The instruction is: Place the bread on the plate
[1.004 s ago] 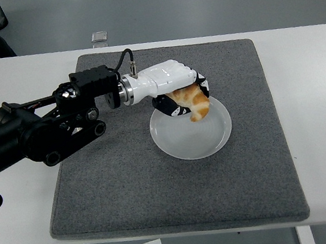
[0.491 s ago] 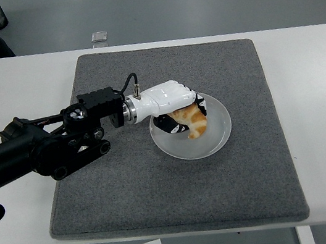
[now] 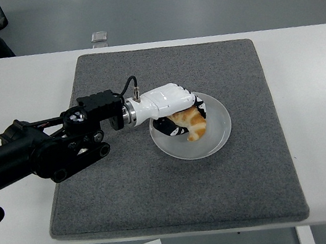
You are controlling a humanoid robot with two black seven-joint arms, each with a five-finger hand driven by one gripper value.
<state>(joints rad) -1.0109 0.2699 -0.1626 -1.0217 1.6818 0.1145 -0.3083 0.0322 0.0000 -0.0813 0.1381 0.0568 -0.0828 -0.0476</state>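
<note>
Head view: left hand (image 3: 169, 103) grips bread (image 3: 191, 123) low over plate (image 3: 219, 137); loosen the fingers gently, then lift straight up.

Even, diffuse overhead light, moderately bright. Soft faint shadow under left hand (image 3: 169, 104) on plate (image 3: 218, 134). Mild sheen on plate rim. Focus sharp; slight softness toward table (image 3: 314, 90) corners.

Grey mat (image 3: 178, 176) on white table (image 3: 315, 96)
</note>
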